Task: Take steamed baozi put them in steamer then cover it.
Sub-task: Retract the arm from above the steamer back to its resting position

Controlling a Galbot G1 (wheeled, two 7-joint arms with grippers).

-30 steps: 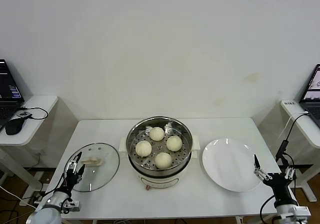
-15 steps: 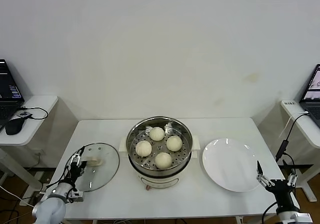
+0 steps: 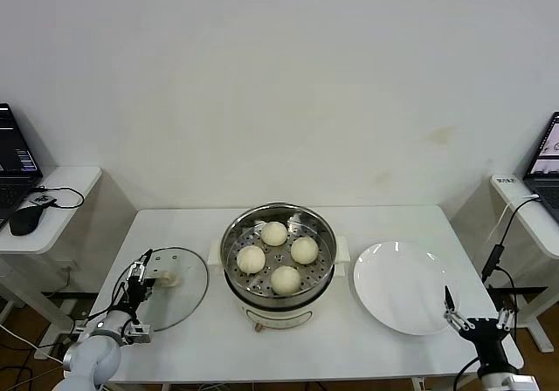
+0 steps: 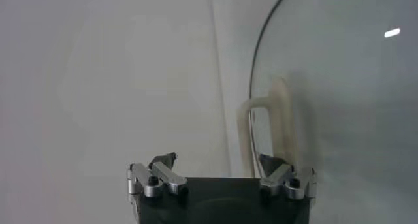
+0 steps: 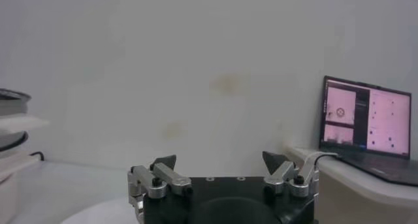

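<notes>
Several cream-white steamed baozi lie on the perforated tray inside the shiny steamer at the middle of the table. The steamer stands uncovered. Its round glass lid lies flat on the table to the left, with a cream handle. My left gripper is at the lid's left edge, open, close in front of the handle with nothing between its fingers. My right gripper hangs open and empty off the table's front right corner.
A flat white plate lies bare to the right of the steamer. Small side desks flank the white table: the left one holds a laptop and a mouse, the right one a laptop.
My left gripper has moved in along the table to the lid's handle. My right gripper has shifted slightly near the front right corner. The baozi, steamer and lid have not moved.
</notes>
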